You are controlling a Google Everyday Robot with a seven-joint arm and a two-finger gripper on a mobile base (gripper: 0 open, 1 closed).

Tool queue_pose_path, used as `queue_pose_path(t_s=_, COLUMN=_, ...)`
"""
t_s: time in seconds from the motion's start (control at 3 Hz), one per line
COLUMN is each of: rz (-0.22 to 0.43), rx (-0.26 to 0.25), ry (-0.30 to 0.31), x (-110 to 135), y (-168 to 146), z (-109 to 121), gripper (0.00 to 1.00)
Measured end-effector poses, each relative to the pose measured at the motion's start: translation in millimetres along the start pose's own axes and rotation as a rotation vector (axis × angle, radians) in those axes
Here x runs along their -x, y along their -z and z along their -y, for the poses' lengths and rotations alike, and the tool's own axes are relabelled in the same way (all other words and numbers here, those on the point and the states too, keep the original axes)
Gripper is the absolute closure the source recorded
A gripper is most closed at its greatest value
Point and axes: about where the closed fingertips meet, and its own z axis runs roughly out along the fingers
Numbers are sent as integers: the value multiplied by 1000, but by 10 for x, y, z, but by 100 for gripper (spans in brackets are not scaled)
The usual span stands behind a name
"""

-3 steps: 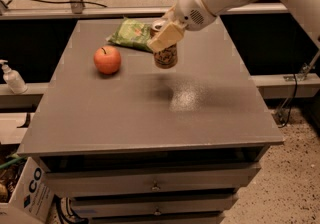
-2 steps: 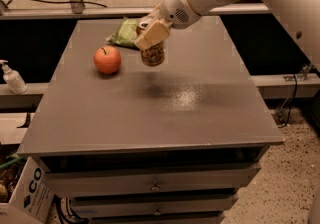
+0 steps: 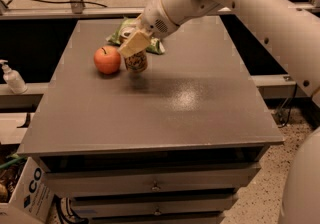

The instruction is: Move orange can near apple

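Note:
The red-orange apple [image 3: 107, 60] sits on the grey table top [image 3: 165, 103] at the back left. My gripper [image 3: 133, 44] comes in from the upper right on a white arm and is shut on the orange can [image 3: 136, 61]. The can hangs upright just right of the apple, a little above the table or barely touching it; I cannot tell which. Its middle is hidden by the gripper's cream-coloured fingers [image 3: 132, 45].
A green snack bag [image 3: 126, 30] lies behind the can and apple, partly hidden by the arm. A white pump bottle [image 3: 12, 78] stands on a ledge left of the table. Drawers [image 3: 155, 185] are below the front edge.
The gripper has carried the orange can leftward across the table, from the middle to right beside the apple. The apple and bag have not moved.

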Motion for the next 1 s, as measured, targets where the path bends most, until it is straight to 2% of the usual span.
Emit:
queue_pose_path(t_s=0.33, rz=6, rx=27, ry=7, x=12, y=-225, z=-44, gripper=100)
queue_pose_path(t_s=0.67, rz=-12, rx=48, ry=0, x=-54, y=-348, z=-90, gripper=82)
queue_pose_path(t_s=1.0, rz=-19, rx=61, ry=-15, x=-125, y=-394, z=-137, gripper=59)
